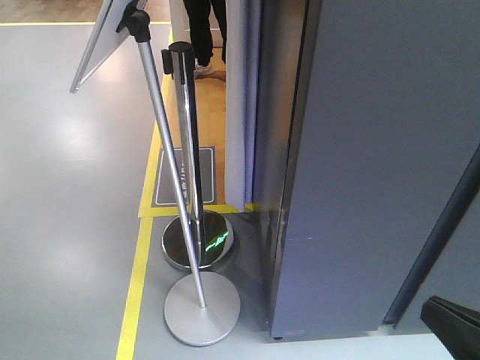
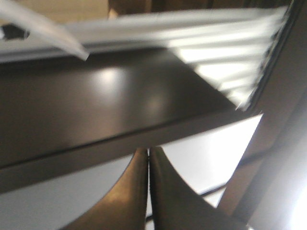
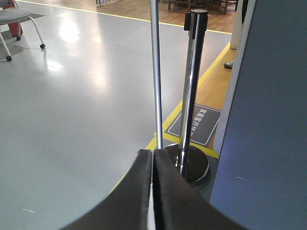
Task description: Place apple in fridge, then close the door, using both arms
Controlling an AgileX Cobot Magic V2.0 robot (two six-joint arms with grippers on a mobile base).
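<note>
Fridge (image 1: pixel 375 172) exterior only; contents not visible. Left gripper (image 2: pixel 147 158) fingers together, empty; right gripper (image 3: pixel 152 160) likewise.

Open grey floor (image 1: pixel 67 150) to the left. Blocked ahead by chrome stanchion (image 1: pixel 186 142) and sign stand (image 1: pixel 201 307), crowded just beside the fridge (image 1: pixel 375 165) wall. Possibly tight above, under blurred dark panel (image 2: pixel 96 110).

Glossy grey floor (image 1: pixel 67 187), yellow tape line (image 1: pixel 135 292), chrome stanchion (image 1: pixel 187 142).
</note>
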